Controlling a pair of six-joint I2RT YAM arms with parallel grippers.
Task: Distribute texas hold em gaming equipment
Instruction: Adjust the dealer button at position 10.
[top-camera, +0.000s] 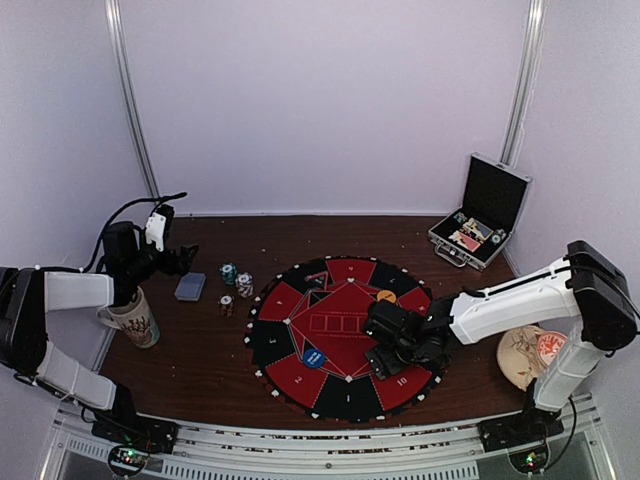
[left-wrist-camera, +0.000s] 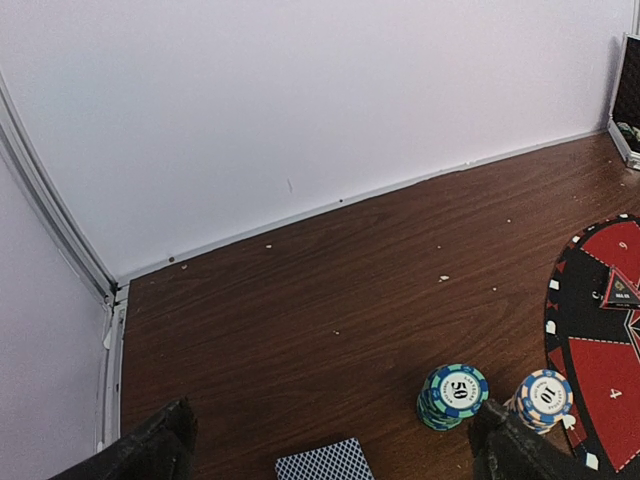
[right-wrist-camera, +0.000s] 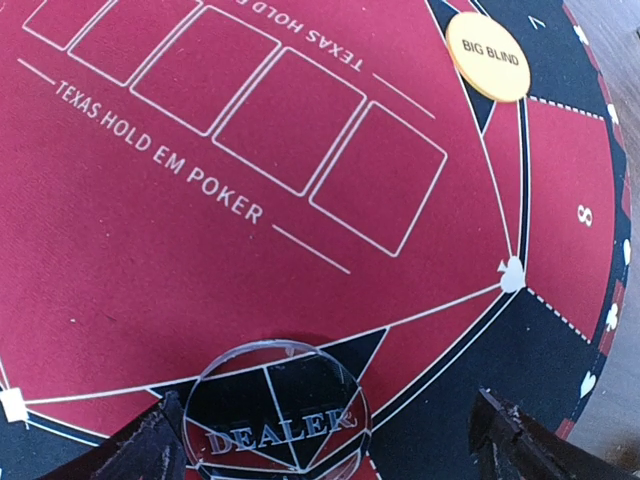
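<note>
While open, tool (right-wrist-camera: 325, 445) astride dealer disc (right-wrist-camera: 277, 420)

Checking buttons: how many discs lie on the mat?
3: orange Big Blind disc, far right; blue disc, near left; clear Dealer disc, near right under the right claw. Others may be hidden.

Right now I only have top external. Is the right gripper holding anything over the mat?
Observer: No. Right wrist shows the right gripper open, with a clear disc marked DEALER lying on the mat between its fingers.
Operator: The orange disc near it?
Observer: It reads BIG BLIND.
Operator: Chip values left of the mat?
Observer: Left wrist shows the teal stack reads 50 and the blue-and-white stack reads 10.
</note>
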